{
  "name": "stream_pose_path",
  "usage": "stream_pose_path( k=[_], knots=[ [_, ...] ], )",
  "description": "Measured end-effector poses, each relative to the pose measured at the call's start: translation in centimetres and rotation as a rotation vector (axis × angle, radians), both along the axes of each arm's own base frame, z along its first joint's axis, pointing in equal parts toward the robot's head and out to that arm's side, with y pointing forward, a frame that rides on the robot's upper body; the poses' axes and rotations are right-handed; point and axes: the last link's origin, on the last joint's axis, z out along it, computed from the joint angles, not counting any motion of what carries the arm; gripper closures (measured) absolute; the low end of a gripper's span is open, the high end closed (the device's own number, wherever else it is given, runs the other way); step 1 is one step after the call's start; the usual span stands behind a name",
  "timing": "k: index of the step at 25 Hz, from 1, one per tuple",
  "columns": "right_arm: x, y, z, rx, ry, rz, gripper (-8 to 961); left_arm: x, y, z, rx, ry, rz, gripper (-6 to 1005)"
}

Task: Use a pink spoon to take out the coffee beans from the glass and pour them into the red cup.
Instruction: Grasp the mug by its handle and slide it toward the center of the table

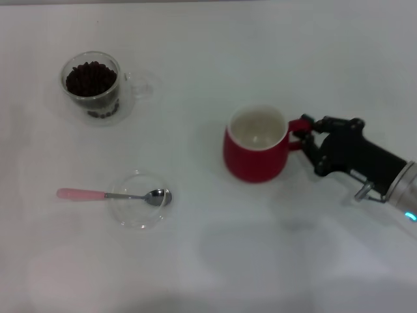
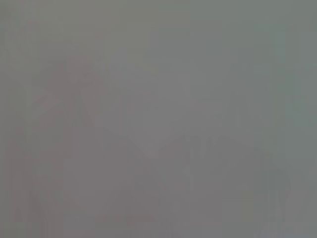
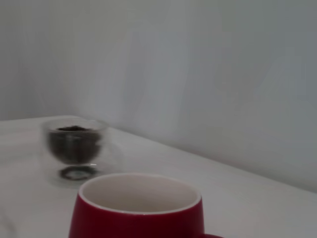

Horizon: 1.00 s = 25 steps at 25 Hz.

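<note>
The red cup (image 1: 255, 155) stands empty right of centre, creamy inside, also seen close up as the red cup (image 3: 138, 210) in the right wrist view. My right gripper (image 1: 308, 138) reaches in from the right and is shut on the cup's handle. The glass (image 1: 94, 85) with its heap of coffee beans (image 1: 91, 78) stands at the far left, handle pointing right; it shows farther off as the glass (image 3: 74, 148) beyond the cup. The pink spoon (image 1: 111, 194) lies near the front left, its bowl resting in a dish. My left gripper is out of view.
A flat clear glass dish (image 1: 133, 212) holds the spoon's bowl, about midway between the glass and the table's front edge. The white table (image 1: 208, 261) spreads around everything. The left wrist view shows only a plain grey surface.
</note>
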Motion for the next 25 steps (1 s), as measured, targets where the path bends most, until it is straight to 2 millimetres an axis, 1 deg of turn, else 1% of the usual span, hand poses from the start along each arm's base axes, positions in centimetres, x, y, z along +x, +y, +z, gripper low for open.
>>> stream_pose_path(
  k=[4,11,23,25],
  knots=[
    [-0.7,-0.5,-0.7,-0.041,0.009,0.034,742,0.0,0.0,0.0,0.001,0.001,-0.001,108],
    [-1.1,-1.2,-1.4,-0.081,0.006,0.064,724,0.1,0.0,0.0,0.001,-0.001,-0.002,108],
    [-0.6,-1.1,-1.0,-0.082,-0.014,0.063,692,0.1,0.0,-0.2,-0.002,-0.007,-0.003,108],
    [-0.6,-1.1,-0.8,-0.077,-0.004,0.067,646,0.1,0.0,-0.2,-0.003,-0.007,-0.003,108]
  ],
)
